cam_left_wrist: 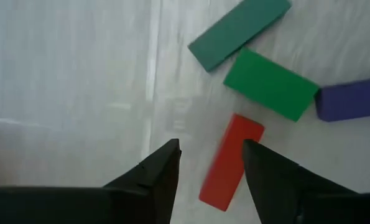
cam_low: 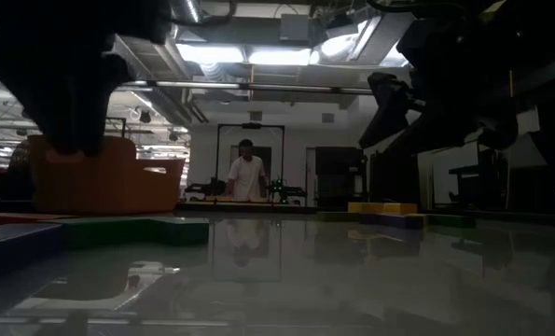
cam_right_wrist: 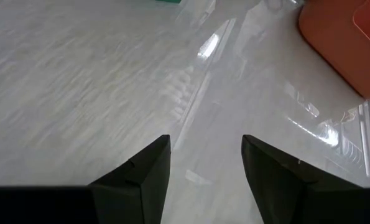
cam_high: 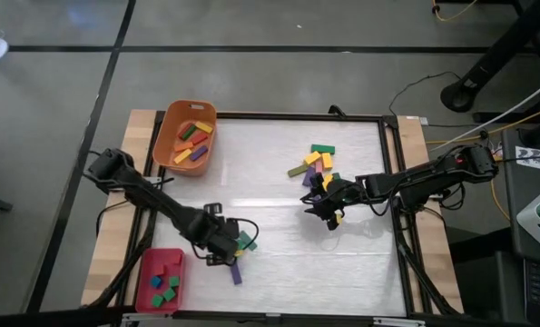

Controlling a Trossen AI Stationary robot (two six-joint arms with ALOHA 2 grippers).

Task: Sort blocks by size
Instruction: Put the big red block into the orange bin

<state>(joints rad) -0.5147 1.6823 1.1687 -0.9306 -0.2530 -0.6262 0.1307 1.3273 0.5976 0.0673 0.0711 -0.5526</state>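
Red block (cam_left_wrist: 229, 163) between parted fingers of left gripper (cam_left_wrist: 211, 163), untouched.

Left gripper (cam_high: 226, 243) low at the table's near-left, fingers apart; right gripper (cam_high: 328, 207) mid-right, fingers apart.

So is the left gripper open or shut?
Open: the left gripper has a clear gap between its fingers, empty, above the red bar.

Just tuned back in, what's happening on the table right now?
Block sorting is under way. The left gripper, open, hangs over a red bar beside two green blocks and a purple one. The right gripper is open and empty near the loose pile. Long bars fill the orange tub; cubes sit in the red tray.
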